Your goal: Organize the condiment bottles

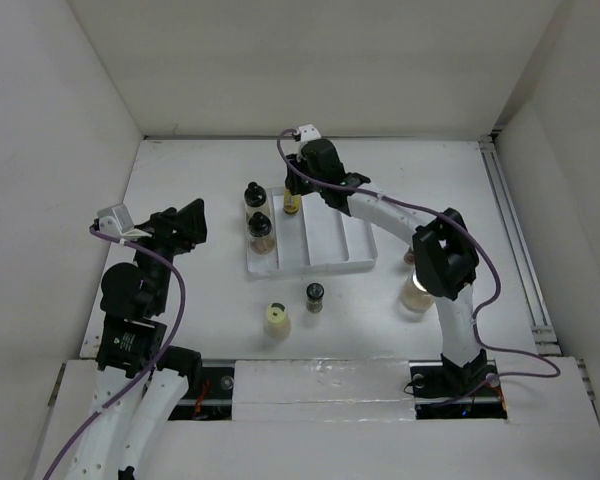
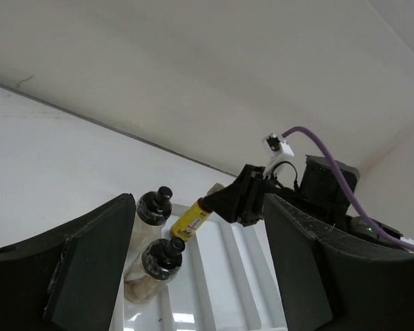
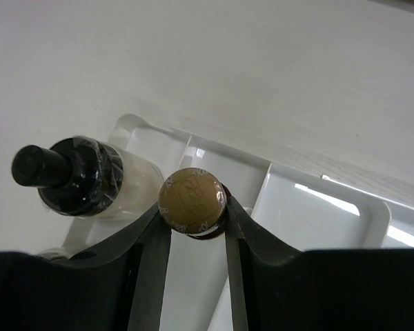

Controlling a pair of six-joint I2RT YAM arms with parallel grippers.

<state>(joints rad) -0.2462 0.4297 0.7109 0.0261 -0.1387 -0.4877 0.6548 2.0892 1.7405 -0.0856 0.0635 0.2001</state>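
Note:
My right gripper [image 1: 298,190] is shut on the slim amber yellow-labelled bottle [image 1: 292,203], holding it over the far end of the white divided tray [image 1: 330,262]. In the right wrist view its gold cap [image 3: 192,201] sits between my fingers. It also shows in the left wrist view [image 2: 189,219]. Two black-capped glass bottles [image 1: 253,196] [image 1: 260,231] stand in the tray's left slot. A cream-yellow bottle [image 1: 276,318] and a small black-capped jar [image 1: 314,297] stand in front of the tray. The clear jar [image 1: 416,293] is partly hidden by my right arm. My left gripper [image 1: 185,226] is open and empty, left of the tray.
White walls enclose the table on the left, far and right sides. A metal rail [image 1: 515,240] runs along the right edge. My right arm [image 1: 440,255] reaches across the tray's right end.

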